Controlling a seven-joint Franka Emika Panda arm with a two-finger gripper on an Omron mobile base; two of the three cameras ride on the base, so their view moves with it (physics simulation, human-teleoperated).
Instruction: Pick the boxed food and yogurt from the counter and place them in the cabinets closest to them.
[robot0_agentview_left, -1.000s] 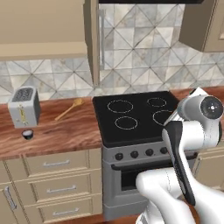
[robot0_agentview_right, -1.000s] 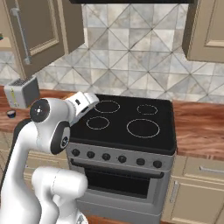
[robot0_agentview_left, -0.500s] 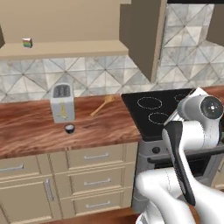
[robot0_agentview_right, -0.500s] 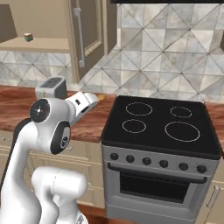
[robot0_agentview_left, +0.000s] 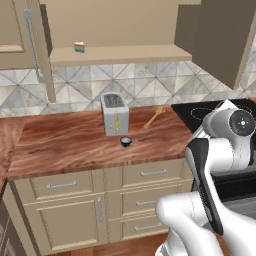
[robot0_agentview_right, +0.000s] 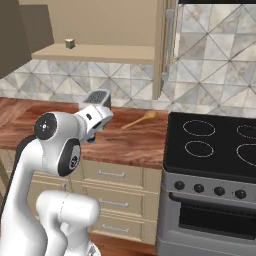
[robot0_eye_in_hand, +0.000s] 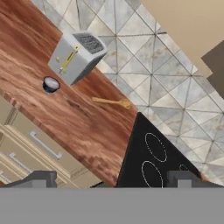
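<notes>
Dark yogurt (robot0_eye_in_hand: 50, 84) sits on counter (robot0_eye_in_hand: 87, 118), well apart from end effector (robot0_eye_in_hand: 111, 180).

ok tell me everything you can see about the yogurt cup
The yogurt is a tiny round cup, dark blue-black on the sides with a lighter grey-white top. It stands upright on the reddish-brown wood-grain counter, just in front of the toaster and apart from it, well back from the counter's front edge. The wooden spoon lies off to its right toward the stove. Nothing grips or touches it apart from the counter beneath.
</notes>
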